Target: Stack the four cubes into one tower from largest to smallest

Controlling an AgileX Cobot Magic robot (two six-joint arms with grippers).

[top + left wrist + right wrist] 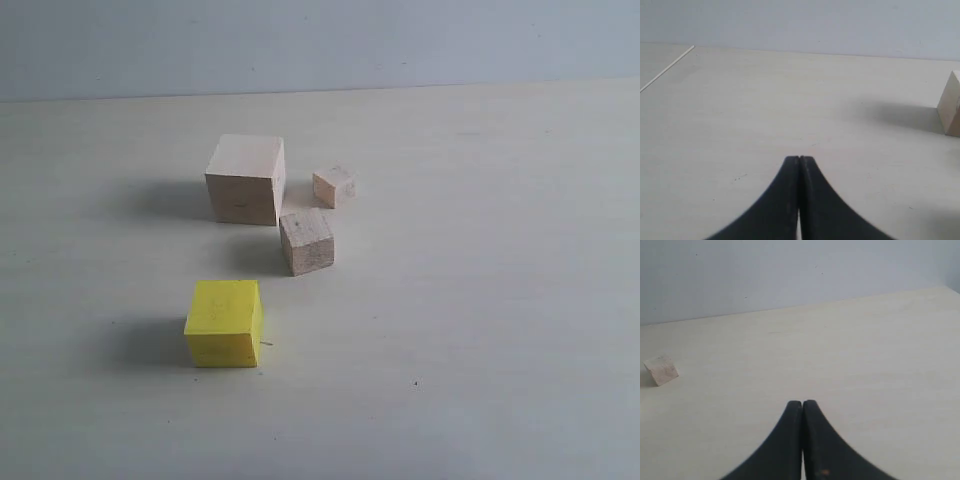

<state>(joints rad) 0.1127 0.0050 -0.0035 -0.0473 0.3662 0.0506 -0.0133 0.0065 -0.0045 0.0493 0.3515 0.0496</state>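
both the left gripper (pixel 799 159) and right gripper (pixel 802 402) are pinched closed, holding nothing. the 4 cubes sit unstacked mid-table (pixel 500 300): largest cube (pixel 246 180) toward the far edge, yellow cube (pixel 224 323) toward the near edge, small wood cube (pixel 306 240) and tiniest cube (pixel 333 186) close beside the largest. open fingers setting yellow on the base could knock those crowded neighbours.

You've got the largest cube (pixel 245 180) in pale wood, sides a shade tanner than the top. The second cube (pixel 225 323) is bright yellow, plain. The third cube (pixel 306 241) is brownish plain wood with visible grain, the tiniest cube (pixel 333 186) pale pinkish wood. The worktop (pixel 480 300) is cream, faintly streaked; the wall (pixel 320 45) pale grey-blue. The left pincer (pixel 799 159) and right pincer (pixel 802 403) are both matte black.
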